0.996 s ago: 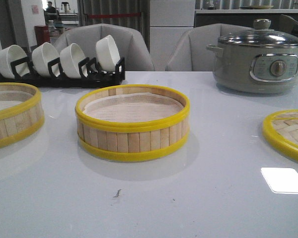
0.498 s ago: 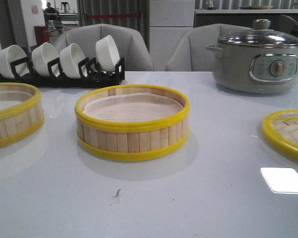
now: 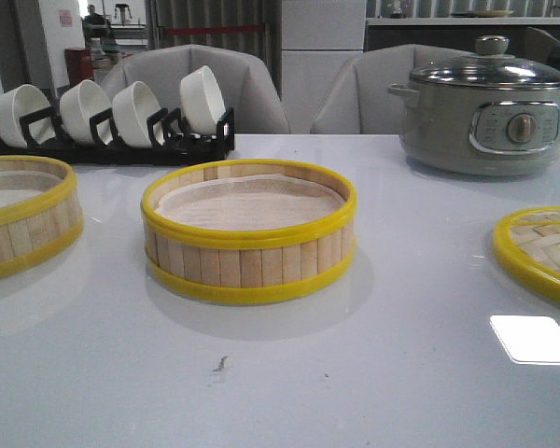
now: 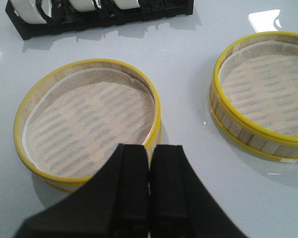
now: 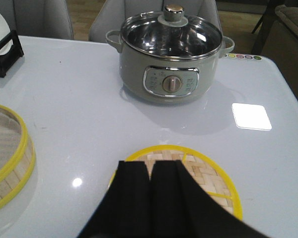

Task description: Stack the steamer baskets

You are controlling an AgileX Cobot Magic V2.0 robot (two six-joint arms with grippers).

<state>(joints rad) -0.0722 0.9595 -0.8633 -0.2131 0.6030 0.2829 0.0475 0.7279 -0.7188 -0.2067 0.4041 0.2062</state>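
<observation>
In the front view nothing had shifted since the frames of half a second and one second before: one steamer basket (image 3: 249, 231) stood in the middle of the white table (image 3: 401, 373), its white liner showing inside the yellow rim, and the second steamer basket (image 3: 23, 215) sat at the left edge of the picture, cut off by it and well apart from the first. Behind them the black rack (image 3: 112, 145) held four white bowls (image 3: 203, 98) on edge, the grey-green electric pot (image 3: 485, 117) stood at the back right with its glass lid on, and the woven lid (image 3: 541, 252) lay flat at the right edge; neither arm showed in this view, as before. In the left wrist view the left gripper (image 4: 149, 188) hovered over the near rim of the leftmost basket (image 4: 84, 121), its two black fingers pressed together with nothing between them, while the middle basket (image 4: 263, 99) lay just beside that one, apart from it, and the rack (image 4: 89, 20) ran along the far side. In the right wrist view the right gripper (image 5: 151, 198) hung above the woven lid (image 5: 208, 183), its fingers likewise closed on nothing; the pot (image 5: 171, 54) stood beyond, and a part of the middle basket (image 5: 10, 158) showed at the picture's edge.
</observation>
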